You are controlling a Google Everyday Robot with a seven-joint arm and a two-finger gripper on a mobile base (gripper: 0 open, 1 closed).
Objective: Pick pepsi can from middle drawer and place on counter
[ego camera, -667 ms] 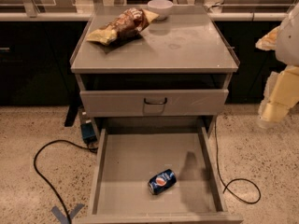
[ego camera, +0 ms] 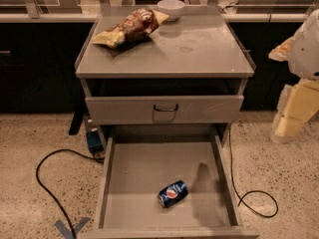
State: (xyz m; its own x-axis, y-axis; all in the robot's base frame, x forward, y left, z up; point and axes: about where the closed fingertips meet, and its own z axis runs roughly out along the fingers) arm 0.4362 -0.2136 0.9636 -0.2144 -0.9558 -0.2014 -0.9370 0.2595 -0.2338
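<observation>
The pepsi can [ego camera: 173,193] lies on its side at about 6 o'clock in the view, on the bare floor of the open middle drawer [ego camera: 142,176], near the front edge and apart from both side walls. Lying down, it would likely roll away under a glancing touch, or spin if gripped across its rounded body off-centre.

The end effector [ego camera: 289,121] hangs out at 3 o'clock, well outside the drawer and above the floor; it is wide open. Coming in from there, it risks clipping the drawer's right wall or the closed drawer front [ego camera: 199,111] overhanging at 12 o'clock of the can.

Farther back, the table [ego camera: 204,54] carries a snack bag [ego camera: 130,28] at 11 o'clock and a white bowl [ego camera: 171,8] at 12. A careless set-down there could knock either; the bare right half looks safer.
</observation>
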